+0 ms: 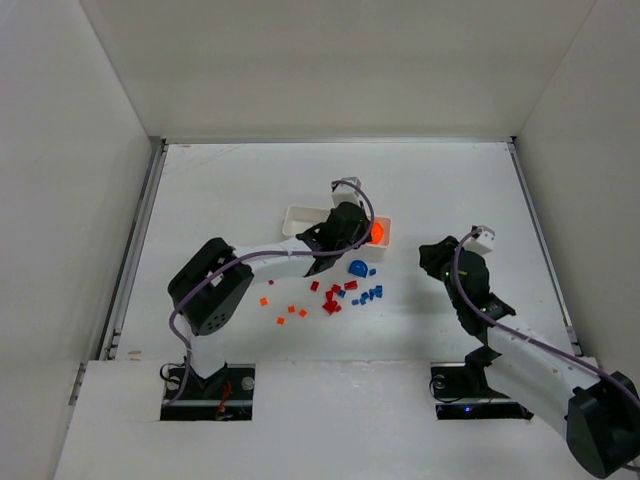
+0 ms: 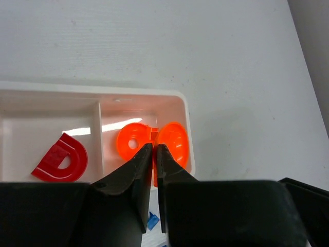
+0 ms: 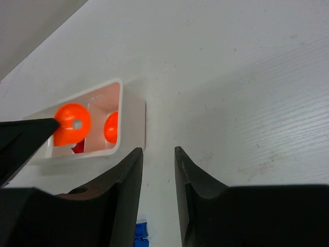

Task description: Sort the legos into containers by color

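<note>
The white tray (image 1: 298,216) lies mid-table, and in the left wrist view its rim (image 2: 103,92) spans two visible compartments. My left gripper (image 2: 154,146) hangs over the right-end compartment, shut on the thin edge of an orange rounded piece (image 2: 132,144). A second orange rounded piece (image 2: 175,140) sits beside it. A red D-shaped piece (image 2: 60,159) lies in the middle compartment. Loose red bricks (image 1: 331,300), blue bricks (image 1: 371,294), small orange bricks (image 1: 265,300) and a blue rounded piece (image 1: 358,268) lie on the table in front of the tray. My right gripper (image 3: 157,150) is open over bare table, just right of the tray (image 3: 132,123).
White walls enclose the table on three sides. The left arm (image 1: 215,285) reaches across the brick pile toward the tray. The right arm (image 1: 470,285) stands to the right of the pile. A blue brick (image 3: 138,234) shows under the right fingers.
</note>
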Robot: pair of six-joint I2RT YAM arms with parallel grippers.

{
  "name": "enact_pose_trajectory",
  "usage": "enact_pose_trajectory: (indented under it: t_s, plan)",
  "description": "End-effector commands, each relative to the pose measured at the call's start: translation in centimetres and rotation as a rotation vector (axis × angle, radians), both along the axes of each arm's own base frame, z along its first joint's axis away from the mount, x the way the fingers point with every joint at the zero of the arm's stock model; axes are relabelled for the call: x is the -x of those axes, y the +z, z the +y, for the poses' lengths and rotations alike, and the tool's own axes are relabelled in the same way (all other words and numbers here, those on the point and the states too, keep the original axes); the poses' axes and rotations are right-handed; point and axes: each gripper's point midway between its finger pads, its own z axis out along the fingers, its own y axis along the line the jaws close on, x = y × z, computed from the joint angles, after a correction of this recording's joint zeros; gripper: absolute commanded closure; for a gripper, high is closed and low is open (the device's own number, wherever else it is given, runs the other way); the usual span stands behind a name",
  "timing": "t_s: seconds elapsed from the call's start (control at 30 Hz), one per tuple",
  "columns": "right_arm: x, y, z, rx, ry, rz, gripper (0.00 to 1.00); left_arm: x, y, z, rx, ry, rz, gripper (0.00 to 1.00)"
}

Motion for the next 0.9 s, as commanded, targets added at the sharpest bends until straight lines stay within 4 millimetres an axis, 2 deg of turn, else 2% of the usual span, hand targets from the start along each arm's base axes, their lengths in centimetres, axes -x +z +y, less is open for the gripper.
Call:
enact_pose_trajectory:
  t_s: [0.0,0.07,0.1,0.2,0.3,0.37,0.53,0.6,0.73,0.87]
  plan:
    - [-0.1,1.3,0.7,-0.018,0.021,-0.042,0.60,-1.3,1.3,-1.7,0.037,-0.011,-0.028,0.90]
    - [-0.2,1.0,1.2,-0.012,0.039,-0.032,0.60,-1.6,1.3,-1.9,0.031,-0.011,-0.033,0.87]
    - [-0.1,0.5,2.4,0.003,0.079,-0.010,0.59,-1.7,1.7,-1.3,0.025,0.003,-0.044,0.78]
    - [0.5,-0.1,4.6,0.027,0.150,0.013,0.57,-1.3,2.1,-0.1,0.014,0.026,-0.063,0.76]
    - [0.9,-1.1,6.8,0.050,0.218,0.054,0.55,0.6,1.8,1.5,-0.023,0.014,-0.074,0.77]
    - [1.3,-2.0,8.5,0.085,0.268,0.084,0.54,2.7,0.7,2.7,-0.053,-0.001,-0.074,0.79]
    - [0.7,-3.3,9.9,0.133,0.277,0.128,0.54,6.7,-2.5,5.5,-0.122,-0.011,-0.043,0.78]
    - [0.7,-3.7,10.5,0.143,0.291,0.134,0.54,7.4,-3.4,6.1,-0.140,-0.014,-0.033,0.76]
    - [0.5,-4.1,10.7,0.151,0.291,0.145,0.54,8.2,-4.8,5.4,-0.158,-0.078,-0.006,0.69]
    - [0.6,-4.0,10.7,0.151,0.293,0.142,0.54,7.5,-5.7,4.0,-0.169,-0.101,0.004,0.69]
